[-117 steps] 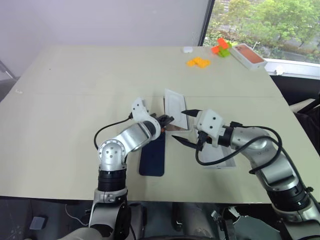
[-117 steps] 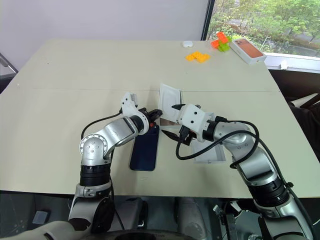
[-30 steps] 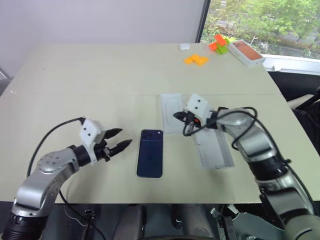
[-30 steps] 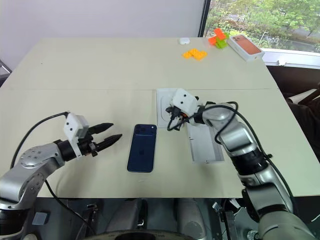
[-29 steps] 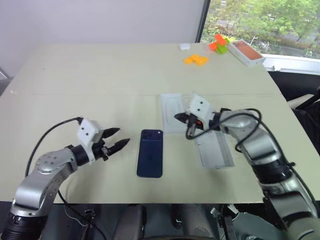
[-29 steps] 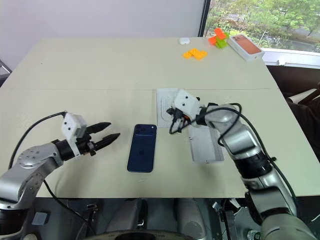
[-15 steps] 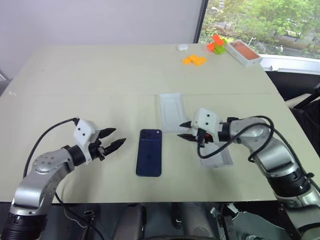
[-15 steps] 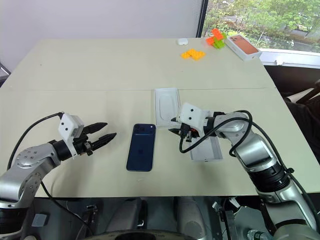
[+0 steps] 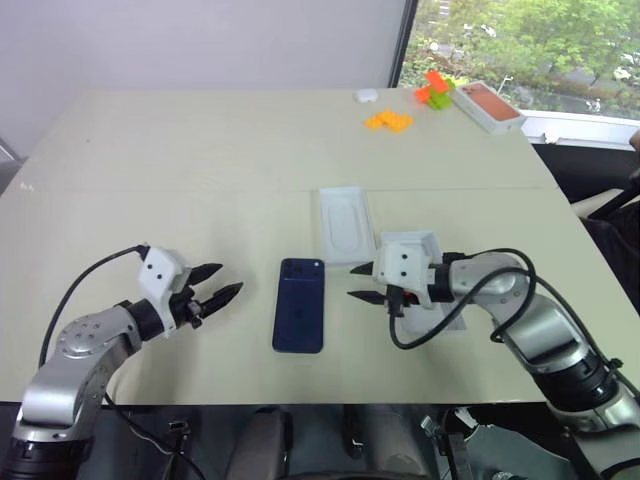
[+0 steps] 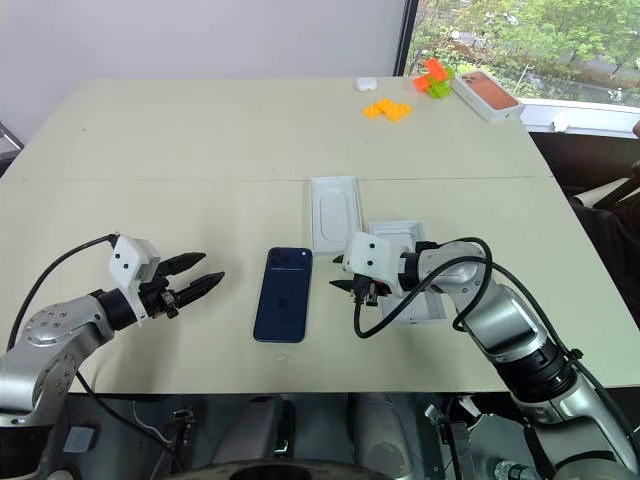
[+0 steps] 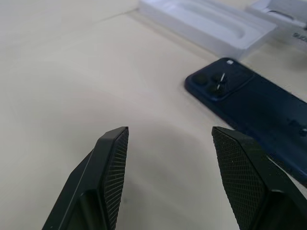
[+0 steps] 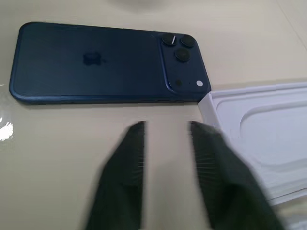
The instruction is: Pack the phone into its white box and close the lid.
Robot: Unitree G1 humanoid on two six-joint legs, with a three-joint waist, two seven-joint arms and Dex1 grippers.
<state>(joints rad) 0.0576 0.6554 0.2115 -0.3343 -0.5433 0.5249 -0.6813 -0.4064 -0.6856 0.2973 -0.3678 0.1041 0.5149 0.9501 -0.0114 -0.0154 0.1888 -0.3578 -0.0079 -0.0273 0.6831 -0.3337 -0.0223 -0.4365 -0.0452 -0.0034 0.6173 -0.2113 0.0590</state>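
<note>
The dark blue phone (image 9: 300, 320) lies flat, back up, near the table's front edge. To its right my right gripper (image 9: 352, 283) hovers low and points at the phone's long edge. Its blurred fingers (image 12: 129, 158) stand a little apart with nothing between them. The white box (image 9: 412, 246), a shallow rimmed tray, lies behind that wrist, partly covered by the arm. Left of the phone my left gripper (image 9: 222, 280) is open and empty, aimed at the phone (image 11: 254, 100) from a hand's width away.
The box's white lid (image 9: 345, 222) with an oval recess lies flat just beyond the phone. Far back right stand a box with an orange-red top (image 9: 488, 105), orange blocks (image 9: 388, 121), orange and green blocks (image 9: 435, 90) and a small white object (image 9: 367, 96).
My right gripper has drawn back from the lid toward the front edge and sunk beside the phone, going from wide open to slightly apart. The left gripper has moved well to the left.
</note>
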